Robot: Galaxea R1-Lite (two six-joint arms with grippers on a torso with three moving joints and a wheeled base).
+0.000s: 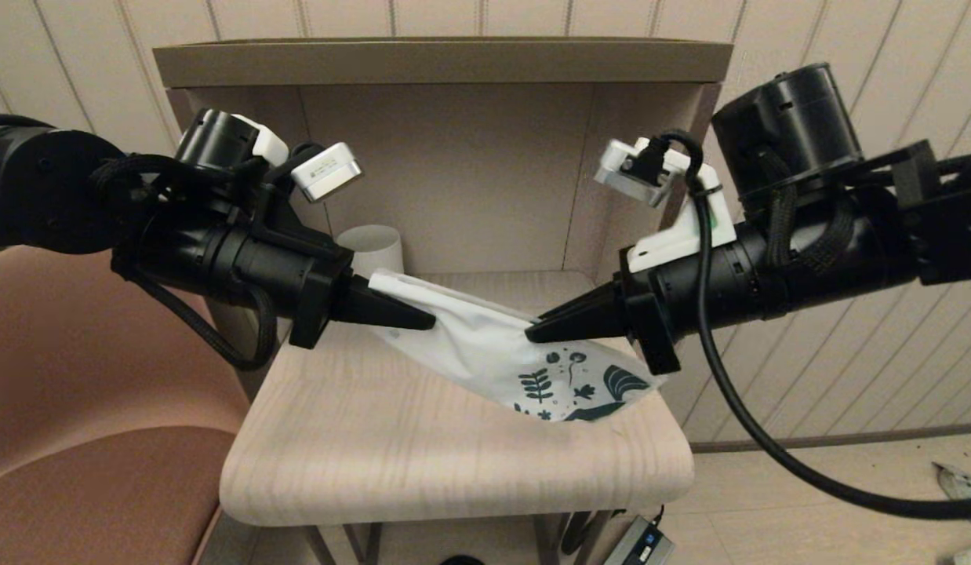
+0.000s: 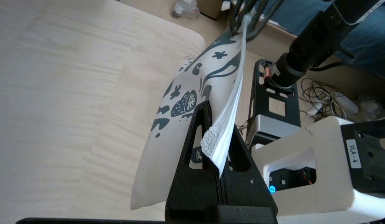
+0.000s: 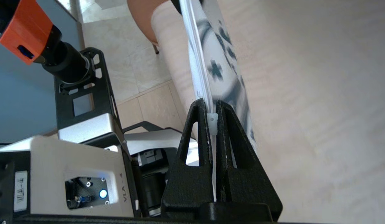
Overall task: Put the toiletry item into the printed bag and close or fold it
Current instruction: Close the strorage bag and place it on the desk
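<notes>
The printed bag [image 1: 485,345] hangs stretched between my two grippers, a little above the light wood table [image 1: 423,447], with its teal leaf print at the lower right end. My left gripper [image 1: 430,320] is shut on the plain upper-left corner; in the left wrist view the ribbed zip strip [image 2: 225,130] is pinched in the left gripper [image 2: 219,124]. My right gripper [image 1: 530,333] is shut on the zip edge. In the right wrist view the small white slider [image 3: 212,119] sits between the fingertips of the right gripper [image 3: 212,104]. The toiletry item is not in view.
A white cup stands at the back behind the left gripper. The table sits in a niche with a back panel [image 1: 454,173] and side walls. A pink chair [image 1: 85,408] is at the left. The table's front edge is rounded.
</notes>
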